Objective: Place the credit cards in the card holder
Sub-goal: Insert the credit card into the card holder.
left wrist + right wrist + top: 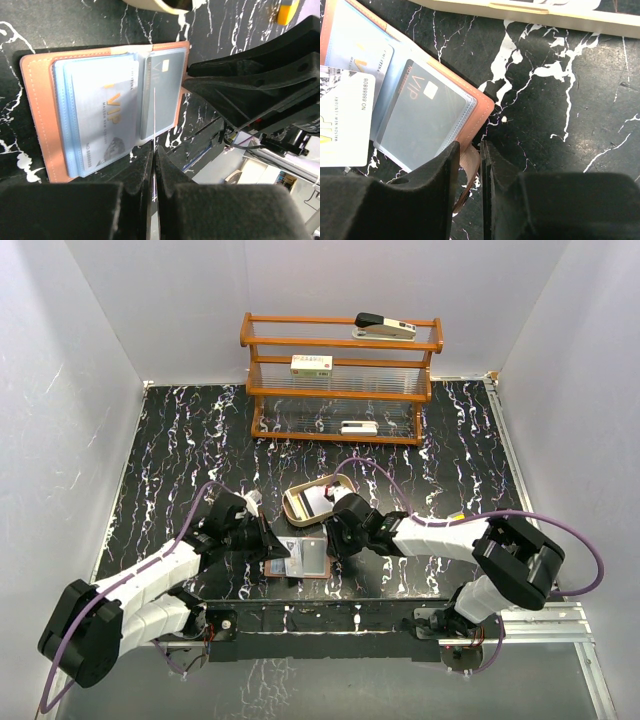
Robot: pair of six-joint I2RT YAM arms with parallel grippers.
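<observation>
Left gripper (155,149): clamping a white credit card (344,120), which is showing only as a thin edge in its own camera and is overlapping the open card holder (36,100). Right gripper (481,150): pinching the holder's brown leather edge, jaws nearly together. The card holder is lying open on the black, white-veined table (560,125), near the front, between both arms; a grey credit card (425,120) is sitting in the clear pocket nearest the right gripper. White walls (60,390) are enclosing three sides. A tan tray (545,15) is sitting just behind the holder. A wooden rack (340,343) at the back is carrying a stapler (385,327) and two white boxes (311,364). From above, most of the holder is showing between both wrists; the white card is running off frame in the right wrist view.
</observation>
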